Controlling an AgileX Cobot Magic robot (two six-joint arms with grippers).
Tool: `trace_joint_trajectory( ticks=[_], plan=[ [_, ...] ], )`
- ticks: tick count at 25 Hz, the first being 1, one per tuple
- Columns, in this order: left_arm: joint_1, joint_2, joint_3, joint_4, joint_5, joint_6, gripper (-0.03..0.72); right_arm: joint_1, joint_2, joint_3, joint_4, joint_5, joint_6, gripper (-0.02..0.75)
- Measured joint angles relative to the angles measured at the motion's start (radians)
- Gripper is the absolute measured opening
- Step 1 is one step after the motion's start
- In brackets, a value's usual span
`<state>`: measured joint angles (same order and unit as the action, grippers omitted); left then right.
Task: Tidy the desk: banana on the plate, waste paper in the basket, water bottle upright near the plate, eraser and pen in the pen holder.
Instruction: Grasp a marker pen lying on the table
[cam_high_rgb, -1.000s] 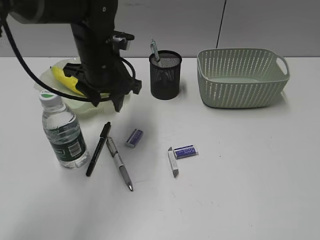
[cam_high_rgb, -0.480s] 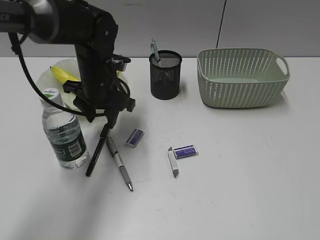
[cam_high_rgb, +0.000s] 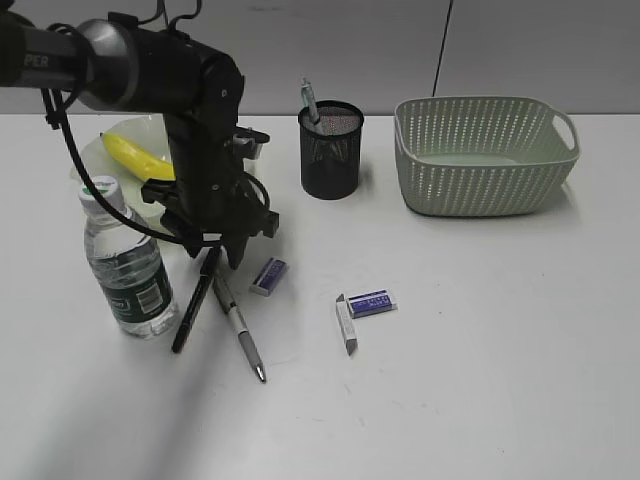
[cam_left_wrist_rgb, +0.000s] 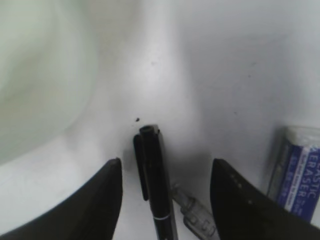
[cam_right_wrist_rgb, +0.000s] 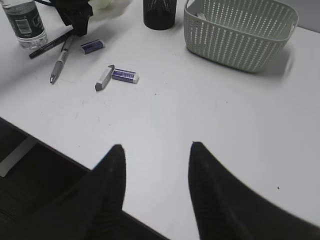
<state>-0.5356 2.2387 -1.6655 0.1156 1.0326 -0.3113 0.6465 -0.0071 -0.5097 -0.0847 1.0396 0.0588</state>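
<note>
So the desk (cam_high_rgb: 480, 360) is mostly sorted on the left. The basket (cam_high_rgb: 485, 155) sits at the back right, and I can't spot any paper wad. The plate (cam_high_rgb: 95, 150) already has the banana (cam_high_rgb: 135, 155) in it, and the water bottle (cam_high_rgb: 125, 260) stands upright just in front of it. The pen holder (cam_high_rgb: 331, 150) has 1 pen poking out.

Left gripper (cam_left_wrist_rgb: 162, 172) hangs spread wide right over the cap end of the black pen (cam_left_wrist_rgb: 155, 190), probably lining up a grab. The silver pen (cam_high_rgb: 238, 328) crosses beside it. 2 erasers are still loose: 1 (cam_high_rgb: 268, 276) by the pens, 1 (cam_high_rgb: 372, 303) mid-desk. Right gripper (cam_right_wrist_rgb: 156, 172) is also spread, parked well away.
</note>
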Motion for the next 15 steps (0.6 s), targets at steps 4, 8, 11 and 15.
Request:
trace_joint_trajectory(
  ticks=[4,8,11,15],
  plan=[
    [0.000,0.027,-0.001,0.008,-0.004,0.000,0.420,0.000,0.000,0.000,-0.001,0.000,0.000,0.340],
    [0.000,0.035,-0.010,0.011,-0.001,0.000,0.359,0.000,0.000,0.000,-0.002,0.000,0.002,0.340],
    [0.000,0.036,-0.011,0.015,-0.003,0.000,0.242,0.000,0.000,0.000,-0.002,0.000,0.002,0.340],
    [-0.001,0.038,-0.013,0.019,-0.004,0.000,0.111,0.000,0.000,0.000,-0.003,0.000,0.002,0.340]
  ],
)
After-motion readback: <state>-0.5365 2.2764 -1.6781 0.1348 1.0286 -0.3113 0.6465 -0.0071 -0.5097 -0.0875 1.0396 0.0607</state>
